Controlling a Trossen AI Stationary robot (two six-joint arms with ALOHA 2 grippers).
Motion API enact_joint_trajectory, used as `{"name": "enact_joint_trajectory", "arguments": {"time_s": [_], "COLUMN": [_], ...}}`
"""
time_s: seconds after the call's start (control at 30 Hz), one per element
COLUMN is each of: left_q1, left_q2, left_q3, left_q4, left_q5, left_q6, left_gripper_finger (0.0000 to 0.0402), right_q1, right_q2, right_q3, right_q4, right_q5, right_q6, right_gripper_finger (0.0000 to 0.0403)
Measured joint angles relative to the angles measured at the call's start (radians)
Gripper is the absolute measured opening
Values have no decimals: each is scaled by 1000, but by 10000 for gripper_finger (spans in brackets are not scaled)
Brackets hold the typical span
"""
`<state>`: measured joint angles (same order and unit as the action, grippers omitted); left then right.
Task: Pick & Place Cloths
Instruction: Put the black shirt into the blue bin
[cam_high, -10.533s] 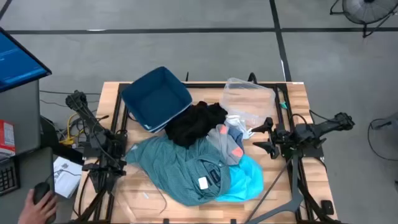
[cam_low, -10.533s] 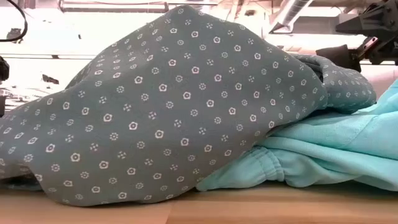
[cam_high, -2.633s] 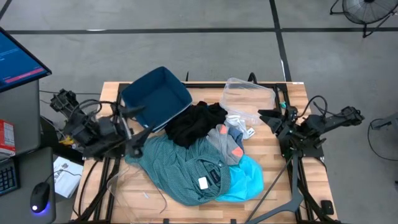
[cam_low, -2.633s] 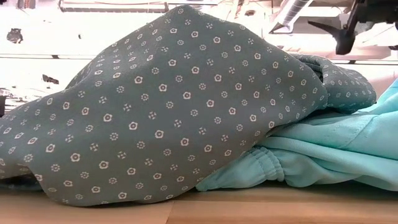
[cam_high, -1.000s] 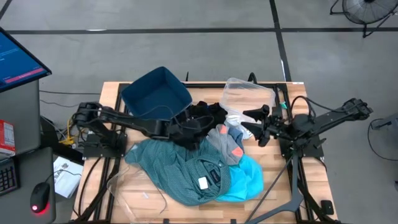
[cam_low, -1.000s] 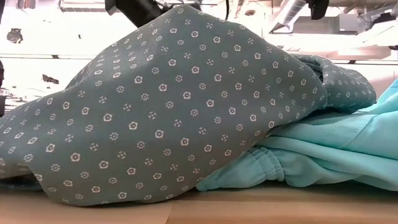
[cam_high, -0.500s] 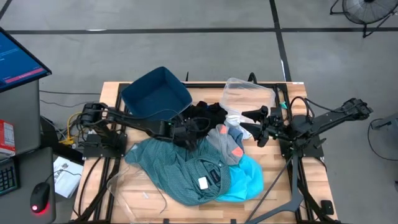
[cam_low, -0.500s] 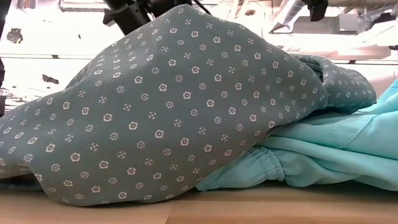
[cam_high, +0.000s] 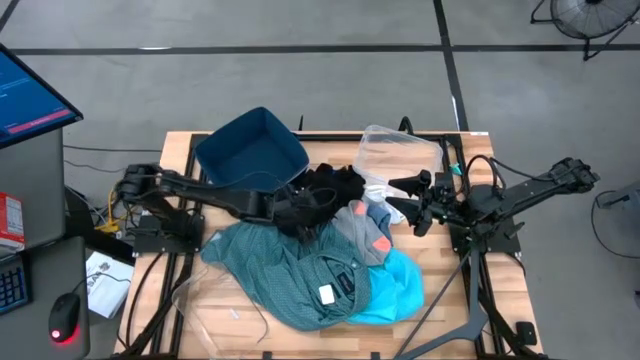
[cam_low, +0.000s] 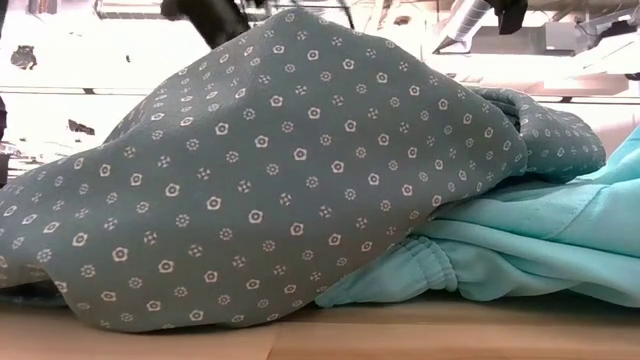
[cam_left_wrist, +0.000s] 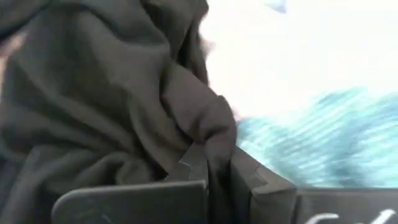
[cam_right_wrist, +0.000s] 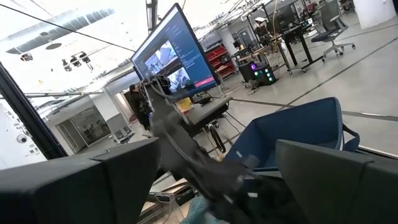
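Observation:
A black garment (cam_high: 328, 188) lies crumpled at the table's middle, beside a teal patterned shirt (cam_high: 280, 265) that fills the low view (cam_low: 280, 170). My left gripper (cam_high: 300, 212) reaches in from the left and is shut on the black garment (cam_left_wrist: 124, 93). Grey-and-coral socks (cam_high: 366, 230) and a bright blue top (cam_high: 402, 285) lie to the right, beside the shirt. My right gripper (cam_high: 413, 205) hovers open near the white socks (cam_high: 380, 195), holding nothing. My left gripper pinches a bunched fold of the black garment (cam_left_wrist: 214, 146) between its two fingers, at the garment's left near side. The fingers slant down at it from the table's left. The rest of the garment lies slack on the pile.
A dark blue square bin (cam_high: 250, 150) stands tilted at the far left, right behind the left arm. A clear plastic tub (cam_high: 400, 155) sits at the far right, another clear one (cam_high: 215, 305) at the near left. Bare wood shows along the right edge.
My left gripper dipped down into the black garment, edging toward the table's right, then drew back a little and rose. The cloths have kept their places. My right arm has risen and shifted a little sideways.

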<state>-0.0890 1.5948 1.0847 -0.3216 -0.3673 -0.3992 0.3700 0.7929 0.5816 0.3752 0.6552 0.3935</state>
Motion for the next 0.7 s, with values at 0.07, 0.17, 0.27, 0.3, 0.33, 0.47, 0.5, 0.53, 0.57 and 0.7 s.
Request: {"name": "enact_joint_trajectory", "arguments": {"time_s": [0.07, 0.17, 0.27, 0.3, 0.33, 0.47, 0.5, 0.53, 0.57, 0.7], "left_q1": [-3, -4, -7, -7, -7, -7, -7, -5, -5, -5], "left_q2": [-67, -198, -351, -399, -450, -641, -680, -720, -758, -860], "left_q3": [15, 40, 55, 55, 56, 56, 56, 57, 58, 57], "left_q4": [3, 40, 146, 182, 235, 366, 389, 416, 426, 487], "left_q5": [-1, -1, -11, -14, -20, -94, -127, -163, -201, -322], "left_q6": [0, 10, 63, 89, 121, 287, 334, 384, 433, 655], "left_gripper_finger": [1, 1, 1, 1, 1, 1, 1, 1, 1, 1], "right_q1": [0, 0, 0, 0, 0, -7, -12, -16, -20, -42], "right_q2": [0, 0, 0, 0, -1, 0, 0, 0, 0, 0], "right_q3": [0, 0, 0, 0, 0, 0, 0, 0, 0, 0], "right_q4": [1, 0, 0, 0, 0, -1, -1, -1, -1, 0], "right_q5": [0, 2, 3, 3, 3, 3, 3, 3, 3, 3], "right_q6": [0, 0, 0, 0, 0, -7, -7, -7, -7, -7], "right_gripper_finger": [311, 311, 311, 311, 311, 311, 311, 311, 311, 311]}}
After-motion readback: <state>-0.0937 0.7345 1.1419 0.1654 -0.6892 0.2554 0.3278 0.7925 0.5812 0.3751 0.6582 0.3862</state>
